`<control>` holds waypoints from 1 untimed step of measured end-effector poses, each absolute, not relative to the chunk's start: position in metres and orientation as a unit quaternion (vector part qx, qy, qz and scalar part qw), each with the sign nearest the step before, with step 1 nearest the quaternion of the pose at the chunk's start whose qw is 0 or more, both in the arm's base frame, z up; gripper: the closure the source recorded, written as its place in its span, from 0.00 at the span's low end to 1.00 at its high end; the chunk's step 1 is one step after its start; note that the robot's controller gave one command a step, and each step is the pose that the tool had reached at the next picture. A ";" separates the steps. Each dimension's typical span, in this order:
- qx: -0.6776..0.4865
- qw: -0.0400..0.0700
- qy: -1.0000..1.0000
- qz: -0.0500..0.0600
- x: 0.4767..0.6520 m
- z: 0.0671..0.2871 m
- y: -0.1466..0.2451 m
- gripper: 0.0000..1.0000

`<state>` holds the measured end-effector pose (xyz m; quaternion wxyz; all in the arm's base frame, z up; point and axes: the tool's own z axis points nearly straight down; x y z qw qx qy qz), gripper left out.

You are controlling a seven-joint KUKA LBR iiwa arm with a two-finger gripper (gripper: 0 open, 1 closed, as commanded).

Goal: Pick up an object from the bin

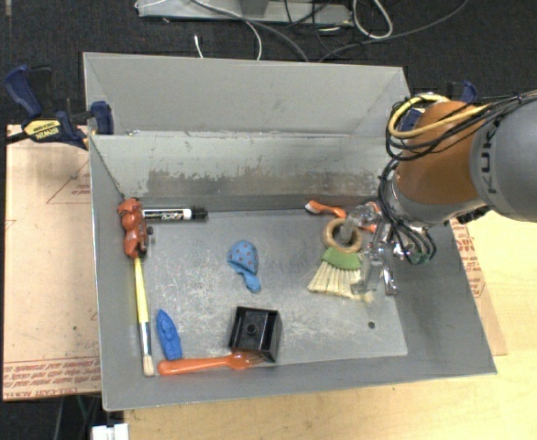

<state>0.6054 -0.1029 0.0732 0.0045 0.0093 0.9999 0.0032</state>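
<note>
One small brush [335, 271], with pale straw bristles, a green band and a ring-shaped handle, lies on the bin floor near the right wall, and it is the thing nearest the jaws; the jaws are low at its right side, by the bristle end, though whether they touch it I cannot tell; whether they are released or clenched I cannot tell either, since the metal parts and cables of the wrist crowd that spot; nothing shows plainly between them, so I would not call the brush grasped; by my judgement the task stands at the approach or the closing stage: the arm [443, 168] is down in the bin [250, 168], yet the brush rests flat on the floor and nothing is raised; what is left is a firm hold and the lift clear of the bin; just behind the brush, by the back wall, lies a small orange piece [322, 209]; further left, well apart, a blue floppy piece [245, 264] lies mid-floor; a black box [255, 330] sits near the front, touching the end of an orange-handled tool [200, 366]; beside that lies a blue ridged piece [168, 334]; by the left wall are a yellow stick [141, 305], a reddish-brown figure [133, 227] and a black marker [173, 214].
</note>
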 end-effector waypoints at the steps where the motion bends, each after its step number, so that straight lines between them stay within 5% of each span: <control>1: -0.073 0.008 0.997 0.000 0.600 0.073 -0.080 1.00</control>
